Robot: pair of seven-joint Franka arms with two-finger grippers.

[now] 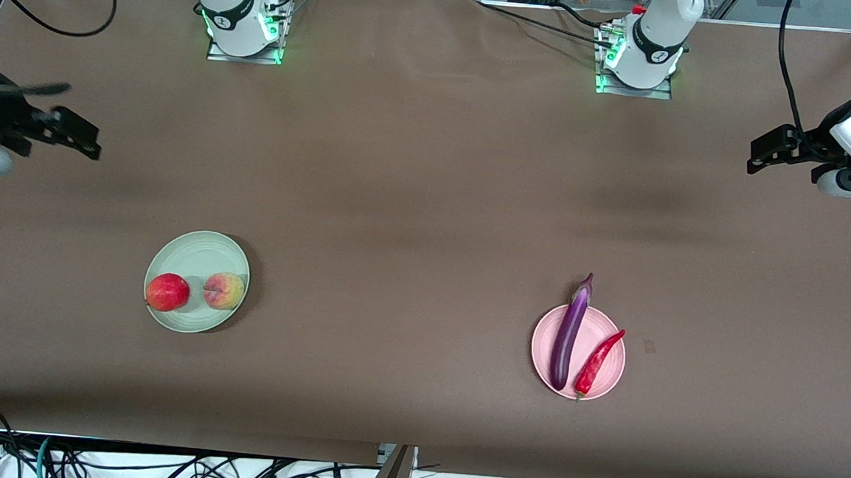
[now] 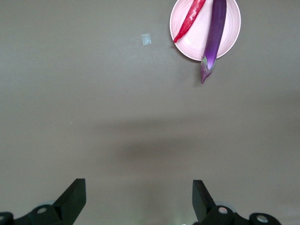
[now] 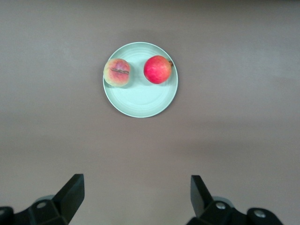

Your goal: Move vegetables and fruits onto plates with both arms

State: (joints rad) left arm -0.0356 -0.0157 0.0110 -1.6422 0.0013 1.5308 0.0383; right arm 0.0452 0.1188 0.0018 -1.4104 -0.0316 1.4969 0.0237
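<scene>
The pale mint green plate (image 1: 199, 255) holds the red pomegranate-like fruit (image 1: 168, 292) and the blushed peach (image 1: 224, 290) side by side. The pink plate (image 1: 542, 347) holds the purple eggplant (image 1: 570, 336), its stem end sticking out over the rim, and the red chili pepper (image 1: 598, 362). My right gripper (image 1: 64, 110) is open and empty, raised over the right arm's end of the table. My left gripper (image 1: 760, 150) is open and empty, raised over the left arm's end. The left wrist view shows the pink plate (image 2: 201, 33); the right wrist view shows the mint plate (image 3: 140, 101).
A small pale square patch (image 1: 649, 346) lies on the brown table cover beside the pink plate. The arm bases stand along the table edge farthest from the front camera. Cables hang below the table edge nearest that camera.
</scene>
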